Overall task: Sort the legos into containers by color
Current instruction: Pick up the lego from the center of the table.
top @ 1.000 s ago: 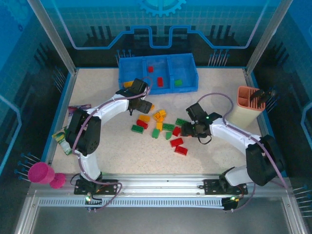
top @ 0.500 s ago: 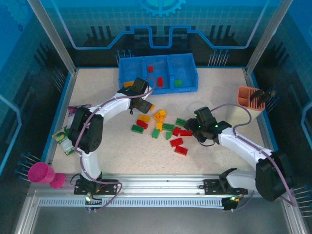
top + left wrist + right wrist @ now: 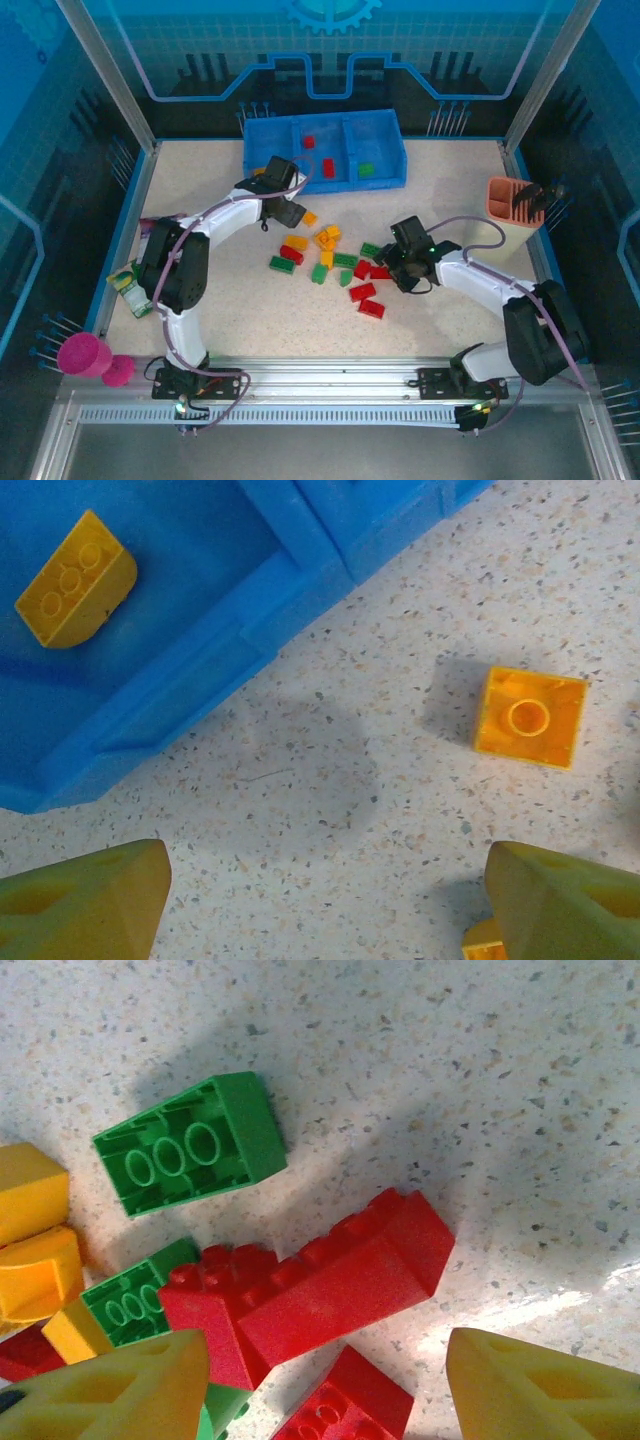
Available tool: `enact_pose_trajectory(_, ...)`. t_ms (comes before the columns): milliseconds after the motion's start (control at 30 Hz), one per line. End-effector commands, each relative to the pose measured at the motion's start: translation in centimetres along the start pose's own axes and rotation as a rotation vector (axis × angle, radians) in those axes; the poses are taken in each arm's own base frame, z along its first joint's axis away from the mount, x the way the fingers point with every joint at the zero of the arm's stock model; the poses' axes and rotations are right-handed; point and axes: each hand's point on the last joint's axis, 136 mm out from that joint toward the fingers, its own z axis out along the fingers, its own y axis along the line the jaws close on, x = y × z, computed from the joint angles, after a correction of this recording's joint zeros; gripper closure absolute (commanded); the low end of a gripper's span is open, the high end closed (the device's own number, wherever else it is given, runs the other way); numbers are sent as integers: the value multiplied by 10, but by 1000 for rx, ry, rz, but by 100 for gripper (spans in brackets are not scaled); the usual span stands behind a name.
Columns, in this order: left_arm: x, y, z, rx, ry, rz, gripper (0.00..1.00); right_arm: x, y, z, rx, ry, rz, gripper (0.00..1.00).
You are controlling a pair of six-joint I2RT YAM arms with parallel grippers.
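Tabletop (image 3: 500,1080): red lego (image 3: 340,1285) beneath right pincer (image 3: 325,1390)

The left arm (image 3: 222,218) and the right arm (image 3: 480,285) look alike: smooth white plastic shells between bulky, rounded black joint housings. Each has a flat black base plate (image 3: 190,382) bolted to a ribbed silver aluminium rail (image 3: 330,385). A thin purplish cable (image 3: 470,222) trails loosely along each arm. The fingers (image 3: 85,905) of the left gripper (image 3: 325,910) and the right gripper (image 3: 325,1390) are blunt wedges of dull yellow-olive plastic with hollowed faces.
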Motion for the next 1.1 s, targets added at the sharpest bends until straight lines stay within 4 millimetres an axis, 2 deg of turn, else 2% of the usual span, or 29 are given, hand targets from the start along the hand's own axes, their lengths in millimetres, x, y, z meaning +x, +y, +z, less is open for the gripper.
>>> enact_pose_trajectory(0,-4,9,-6,-24,-25,12,17,-3,-1,5,31,1,34,37)
enact_pose_trajectory(133,-5,10,-9,-20,-31,5,17,-2,-8,18,60,8,39,38)
enact_pose_trajectory(400,-3,11,-12,-21,-26,3,17,-7,-8,35,73,-3,24,40)
enact_pose_trajectory(567,-2,11,-14,-23,-20,2,17,-7,-14,46,94,10,14,44)
enact_pose_trajectory(800,-6,13,-21,-25,-32,-6,17,-8,-16,56,129,41,-46,64)
enact_pose_trajectory(933,-2,10,-24,5,9,-60,17,-9,-13,59,170,75,-174,74)
enact_pose_trajectory(967,2,10,-26,2,48,-97,17,-11,-6,57,163,80,-232,78)
enact_pose_trajectory(1067,15,13,-31,-6,151,-286,18,-19,11,42,141,60,-417,82)
